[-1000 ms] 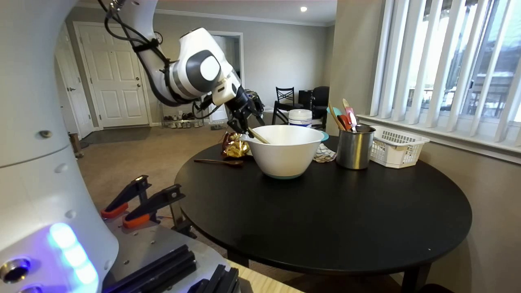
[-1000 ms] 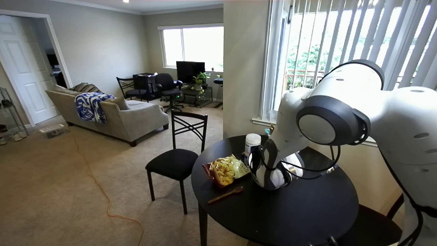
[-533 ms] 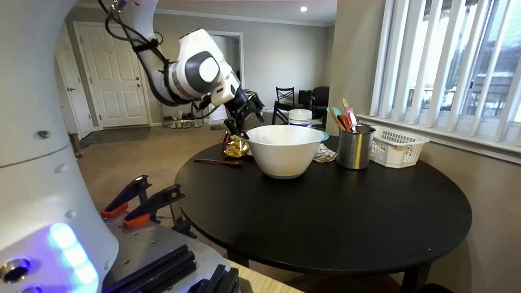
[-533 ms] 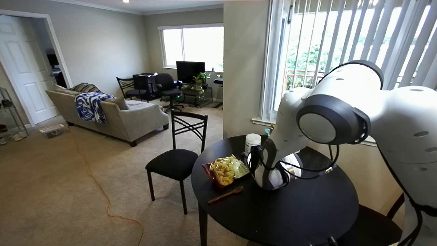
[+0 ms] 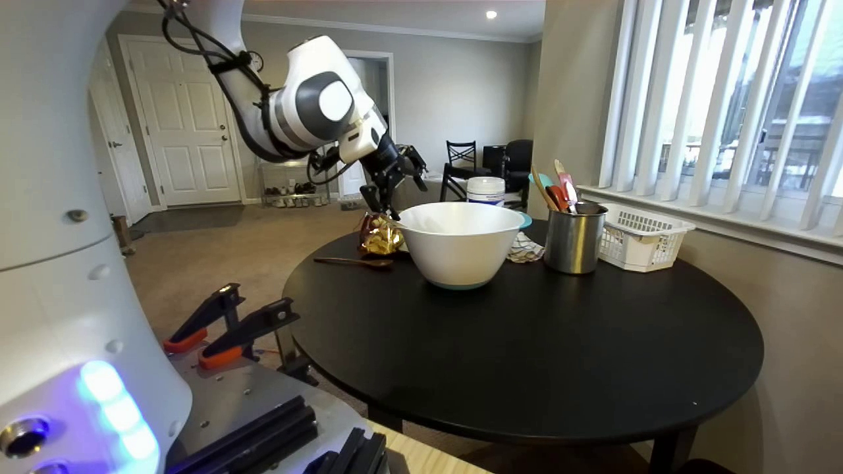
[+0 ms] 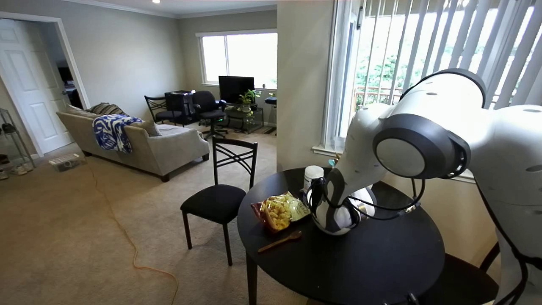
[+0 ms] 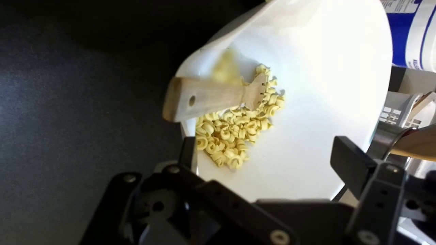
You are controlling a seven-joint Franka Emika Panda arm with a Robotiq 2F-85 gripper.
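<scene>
Pale wooden utensil (image 7: 211, 97): in the white bowl (image 7: 340, 85), aslant, its pierced handle jutting past the rim.
Toothed head (image 7: 254, 91): flat, notched, resting among yellow pasta curls (image 7: 235, 136); the wrist view shows both, while the bowl's wall screens them in an exterior view.
White bowl: seen inside from the wrist; its teal base shows in an exterior view.
Gripper (image 7: 269, 158): fingers spread wide by the bowl's rim, clear of the handle.
Robot arm (image 6: 360, 165): blocks the utensil in an exterior view.
Foil bag (image 6: 279, 213): its yellow contents plain in an exterior view, beside a dark wooden spoon (image 6: 280, 242).
White-lidded tub (image 5: 486, 187): near the bowl; the wrist view gives its blue label.
Steel pot (image 5: 575, 243): upright, kitchen tools (image 5: 568, 187) leaning in it.
Black round table (image 5: 560, 355): under bowl, bag, spoon, tub and pot.
</scene>
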